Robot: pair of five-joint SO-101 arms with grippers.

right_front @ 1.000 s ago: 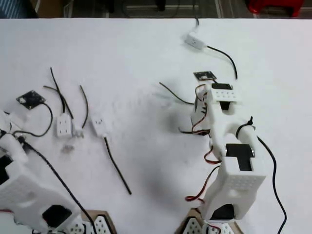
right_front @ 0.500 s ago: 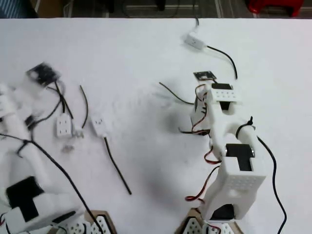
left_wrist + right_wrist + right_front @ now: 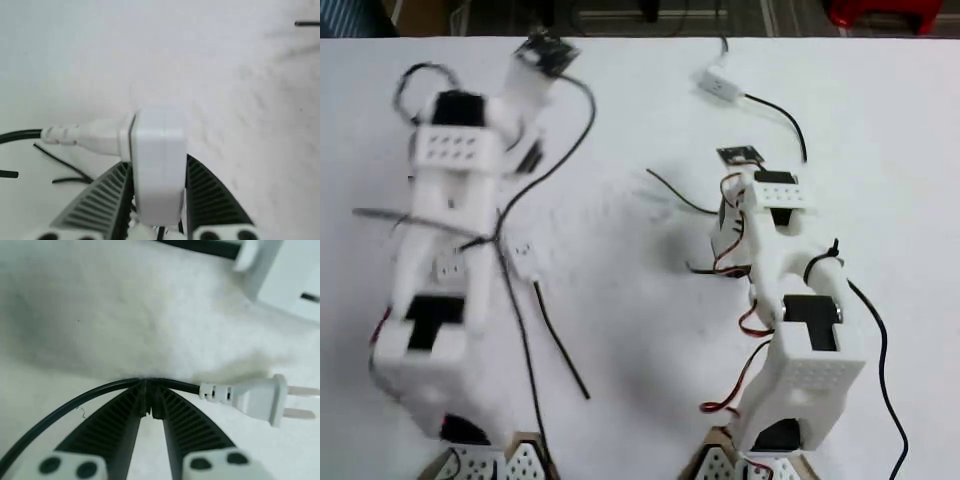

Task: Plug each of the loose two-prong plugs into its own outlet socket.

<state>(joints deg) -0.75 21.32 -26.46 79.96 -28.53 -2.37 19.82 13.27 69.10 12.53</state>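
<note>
The jaws of the right gripper point(image 3: 150, 392) are pressed together on the black cord point(image 3: 85, 400) just behind the white two-prong plug point(image 3: 260, 400); they pinch the cord, not the plug body. The left gripper point(image 3: 158, 167) clamps a white socket block point(image 3: 157, 135) by its two sides, and in the high view that arm reaches toward the far edge of the table point(image 3: 880, 130), left of the middle.

We take the step in hand to be mating the plug with the socket point(image 3: 718, 85) that lies near it, at the top right of the right wrist view. Held by the cord, the plug can swing and twist, so we would move slowly. Better, we would regrip on the body before pushing. The socket lies loose and will likely slide, so it needs bracing. We would line the blades up with the slots first, then press straight along the plug's length.

The plug's long axis follows the cord and runs across the line of the fingers. Its prongs point(image 3: 302, 389) point away from the grip, side by side. The socket sits near but off to one side of that line, so we judge the prongs aim past it and need turning.
</note>
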